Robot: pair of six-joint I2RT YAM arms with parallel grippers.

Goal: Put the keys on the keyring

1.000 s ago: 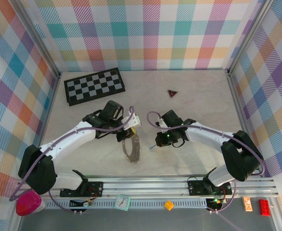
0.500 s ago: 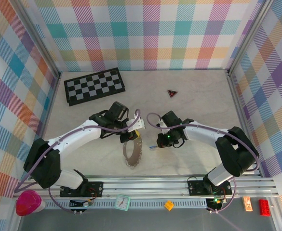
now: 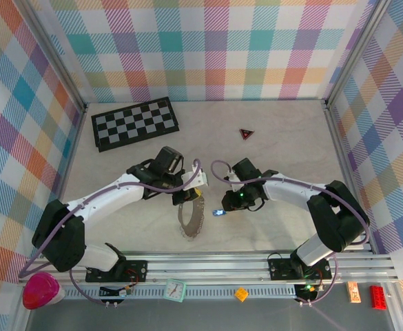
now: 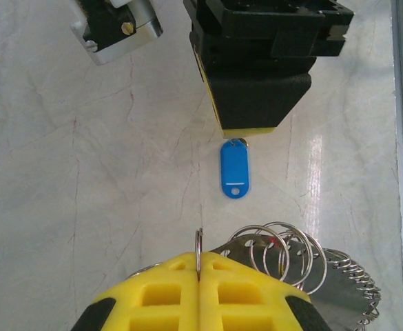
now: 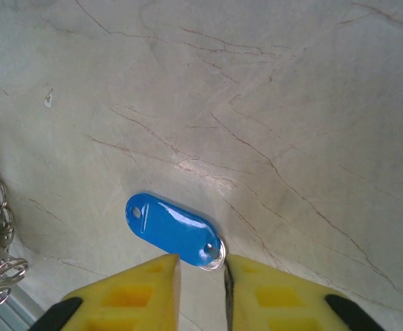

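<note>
My left gripper [image 4: 200, 265] is shut on a thin wire ring of the keyring [image 4: 294, 256], a silvery hoop carrying several small rings. From the top, the keyring [image 3: 191, 218] hangs under the left gripper [image 3: 187, 198] with its open middle showing. One of the keys, with a blue plastic head [image 5: 170, 231], lies flat on the table. Its small metal loop sits just in front of the gap of my right gripper [image 5: 201, 265], whose jaws stand slightly apart and open. In the top view the blue key [image 3: 219, 213] lies between the keyring and the right gripper [image 3: 226, 207].
A black-and-white checkerboard [image 3: 135, 123] lies at the back left and a small dark triangle [image 3: 246, 134] at the back centre. Plaid walls close three sides. The arms' mounting rail [image 3: 208, 265] runs along the near edge.
The right gripper's jaws have parted and the blue key now lies on the table in front of them. The left gripper shifted the keyring slightly toward the right arm.
</note>
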